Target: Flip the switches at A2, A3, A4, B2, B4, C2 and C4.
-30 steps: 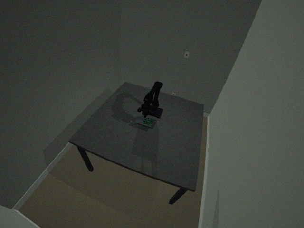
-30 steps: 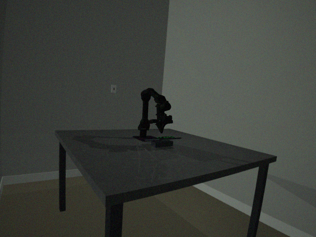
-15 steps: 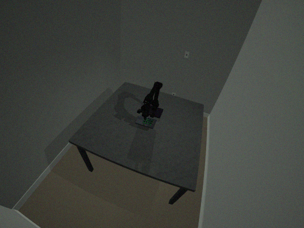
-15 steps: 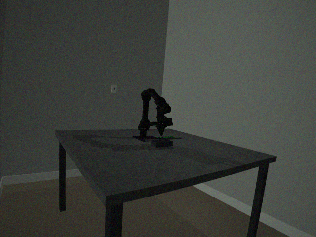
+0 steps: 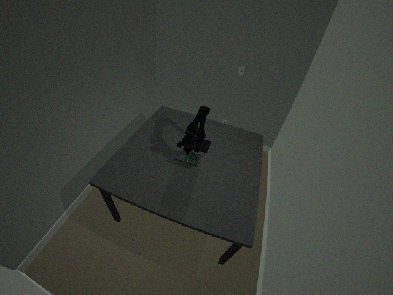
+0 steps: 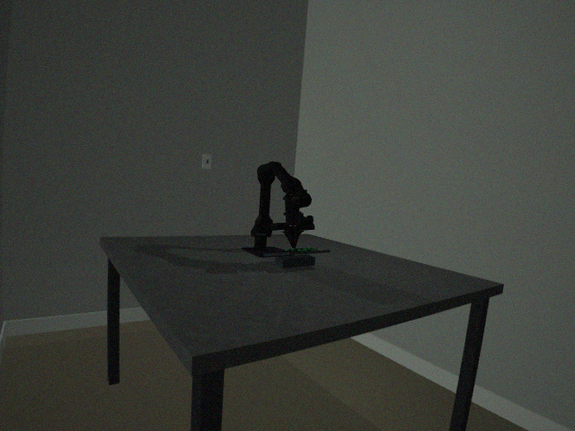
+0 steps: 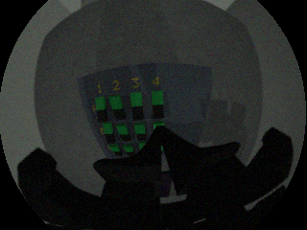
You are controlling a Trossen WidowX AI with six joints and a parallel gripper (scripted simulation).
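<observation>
While its tapered fingers meet, the black gripper (image 5: pixel 187 153) (image 6: pixel 294 247) (image 7: pixel 159 128) points downward.

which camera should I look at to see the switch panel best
The wrist view: it shows the switch panel close up, with column numbers readable, though the tool hides part of it. From the top it's a tiny patch with green specks; the exterior view gives just a thin edge-on strip.

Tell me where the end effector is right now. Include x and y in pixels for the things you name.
In the wrist view the end effector (image 5: pixel 187 153) (image 6: pixel 294 247) (image 7: pixel 159 128) points at the panel's (image 5: pixel 196 163) (image 6: pixel 324 251) (image 7: pixel 187 91) column-4 side, hiding part of the lower rows; the exterior view puts its tip just above the panel.
</observation>
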